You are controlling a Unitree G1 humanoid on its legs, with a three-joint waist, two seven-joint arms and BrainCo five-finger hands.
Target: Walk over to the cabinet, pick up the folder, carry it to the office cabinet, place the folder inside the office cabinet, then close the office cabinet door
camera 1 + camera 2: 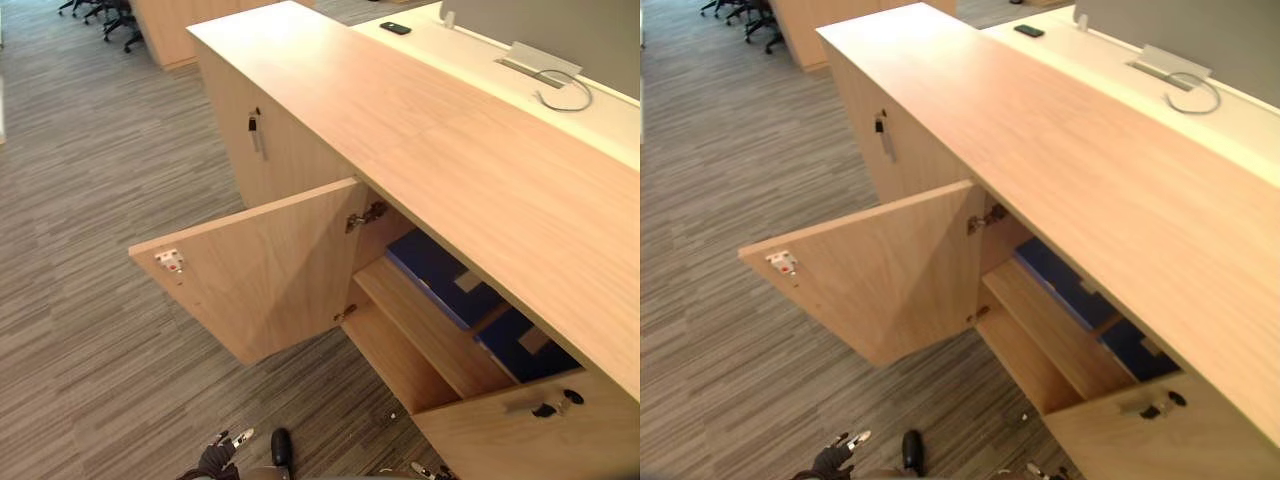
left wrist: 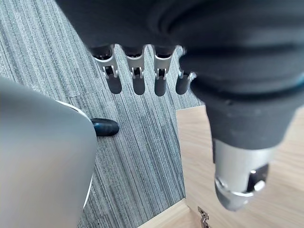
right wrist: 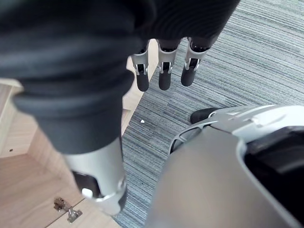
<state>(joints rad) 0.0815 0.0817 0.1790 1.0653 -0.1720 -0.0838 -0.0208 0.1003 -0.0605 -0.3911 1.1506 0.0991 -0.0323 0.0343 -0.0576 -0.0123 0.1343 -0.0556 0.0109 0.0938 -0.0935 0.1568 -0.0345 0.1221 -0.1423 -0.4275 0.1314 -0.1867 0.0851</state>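
- The office cabinet (image 1: pixel 470 170) is a long, low wooden run, and one door (image 1: pixel 265 270) stands swung wide open over the striped grey carpet (image 1: pixel 90 330)
- Inside the open compartment a blue folder (image 1: pixel 438 272) lies flat on the shelf (image 1: pixel 420 330), tucked back under the cabinet's top
- A second blue folder (image 1: pixel 522 345) lies just beside it on the same shelf; I cannot tell which of the two is the one meant
- The left hand (image 2: pixel 137 76) hangs low in front of the cabinet, near the open door's outer edge, its fingers straight and apart with nothing in them
- The right hand (image 3: pixel 164 71) hangs low in front of the cabinet too, fingers loose and spread, holding nothing
- Next to the opening, a neighbouring door (image 1: pixel 520 440) has a dark key (image 1: pixel 545 408) in its lock
- Further along the cabinet's front, a closed door carries another key (image 1: pixel 257 130)
- Behind the cabinet is a pale desk (image 1: pixel 450 45) with a black phone (image 1: pixel 395 28) on it
- Office chairs (image 1: pixel 110 15) stand well beyond the cabinet's far end
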